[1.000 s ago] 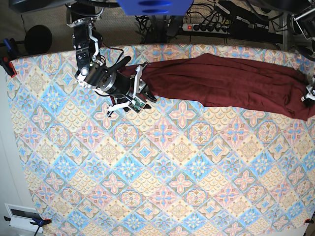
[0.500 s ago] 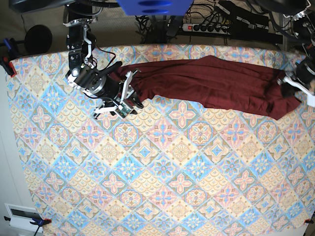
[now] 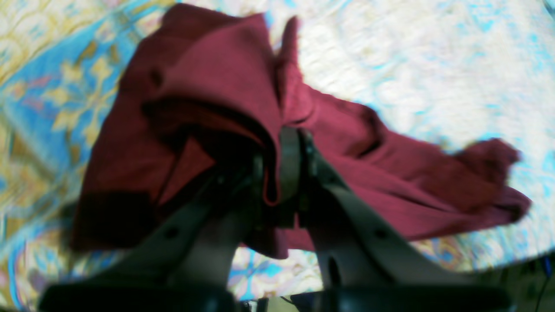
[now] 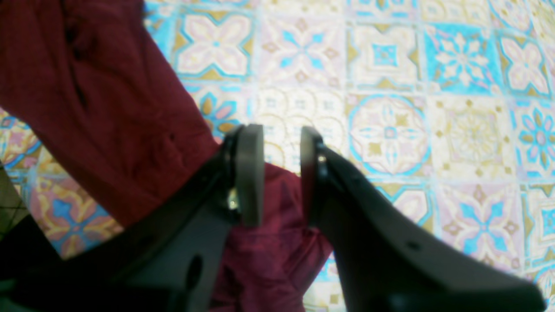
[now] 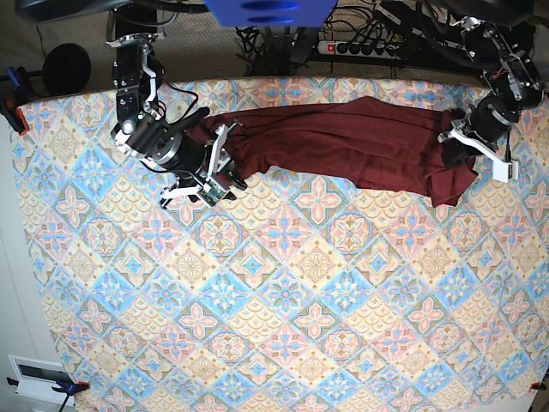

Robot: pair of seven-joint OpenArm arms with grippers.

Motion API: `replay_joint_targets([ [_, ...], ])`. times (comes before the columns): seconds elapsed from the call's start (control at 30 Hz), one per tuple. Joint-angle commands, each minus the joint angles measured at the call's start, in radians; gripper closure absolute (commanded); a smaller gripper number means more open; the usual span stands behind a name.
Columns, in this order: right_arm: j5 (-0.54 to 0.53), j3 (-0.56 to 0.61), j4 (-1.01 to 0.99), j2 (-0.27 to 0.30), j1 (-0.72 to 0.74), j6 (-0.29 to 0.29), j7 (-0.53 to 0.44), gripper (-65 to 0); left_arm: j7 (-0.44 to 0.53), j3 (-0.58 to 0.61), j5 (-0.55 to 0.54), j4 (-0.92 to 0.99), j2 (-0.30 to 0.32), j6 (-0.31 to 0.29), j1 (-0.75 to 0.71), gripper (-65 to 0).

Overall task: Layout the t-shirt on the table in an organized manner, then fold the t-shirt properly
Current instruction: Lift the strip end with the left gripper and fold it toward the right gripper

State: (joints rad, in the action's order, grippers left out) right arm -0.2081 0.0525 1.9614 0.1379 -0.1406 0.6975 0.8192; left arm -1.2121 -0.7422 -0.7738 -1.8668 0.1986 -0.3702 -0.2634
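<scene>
**Maroon t-shirt stretched along the far side of the table, an arm at each end**

The t-shirt (image 5: 360, 142) lies as a long, bunched band across the far part of the table (image 5: 283, 326), running from the right arm's end on the base view's left to the left arm's end on its right. It is creased lengthwise, and no sleeve or collar can be picked out in the base view.

At the base view's right end, the left gripper (image 5: 457, 148) has its fingers (image 3: 289, 164) drawn nearly together with a fold of maroon cloth pinched between them; the fabric hangs and drapes around them, lifted off the table there. This wrist view is blurred, so the cloth's edges are soft and the exact part gripped cannot be told.

At the other end, the right gripper (image 5: 216, 167) has its fingers (image 4: 250, 173) parted by a narrow gap. Patterned table shows through the upper part of that gap and maroon cloth lies under the lower part. Whether the pads touch the fabric cannot be told; nothing is visibly clamped.

The right arm's body hides the shirt's end beneath it in the base view.
</scene>
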Motion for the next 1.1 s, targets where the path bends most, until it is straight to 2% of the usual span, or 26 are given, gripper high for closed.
replay_joint_targets([
  [0.0,-0.012,-0.004,0.023,0.019,0.012,0.001,-0.024,-13.8,0.016,0.008,-0.022,-0.007,0.008,-0.006,0.017,-0.2],
  [0.17,-0.012,-0.004,0.023,0.053,0.012,0.001,-0.024,-13.8,0.022,0.103,-0.014,0.009,0.005,-0.006,0.016,-0.2],
  [0.3,-0.012,-0.004,0.023,0.053,0.012,0.001,-0.024,-13.8,0.021,0.129,-0.023,0.012,0.005,-0.006,0.019,-0.5],
  [0.53,-0.012,-0.004,0.029,0.053,0.012,0.001,-0.024,-13.8,0.015,0.163,-0.029,0.005,0.006,-0.006,0.016,-11.0],
  [0.6,-0.012,-0.004,0.031,0.053,0.012,0.001,-0.024,-13.8,0.015,0.163,-0.077,-0.003,0.015,-0.006,0.000,-14.8],
  [0.73,-0.012,-0.004,0.031,0.053,0.012,0.001,-0.024,-13.8,0.015,0.160,-0.280,-0.018,0.104,-0.010,-0.049,-22.2],
  [0.8,-0.012,-0.004,0.031,0.053,0.012,0.001,-0.024,-13.8,0.019,0.129,-0.359,-0.015,0.141,-0.010,-0.067,-24.4],
  [0.87,-0.012,-0.004,0.031,0.053,0.012,0.001,-0.024,-13.8,0.016,0.043,-0.407,-0.012,0.152,-0.010,-0.092,-26.0],
  [0.97,-0.012,-0.004,0.031,0.053,0.012,0.001,-0.024,-13.8,0.015,-0.063,-0.396,0.002,0.154,-0.011,-0.110,-26.3],
  [1.07,-0.012,-0.004,0.031,0.053,0.012,0.001,-0.024,-13.8,0.021,-0.093,-0.309,0.060,0.172,-0.010,-0.107,-26.3],
])
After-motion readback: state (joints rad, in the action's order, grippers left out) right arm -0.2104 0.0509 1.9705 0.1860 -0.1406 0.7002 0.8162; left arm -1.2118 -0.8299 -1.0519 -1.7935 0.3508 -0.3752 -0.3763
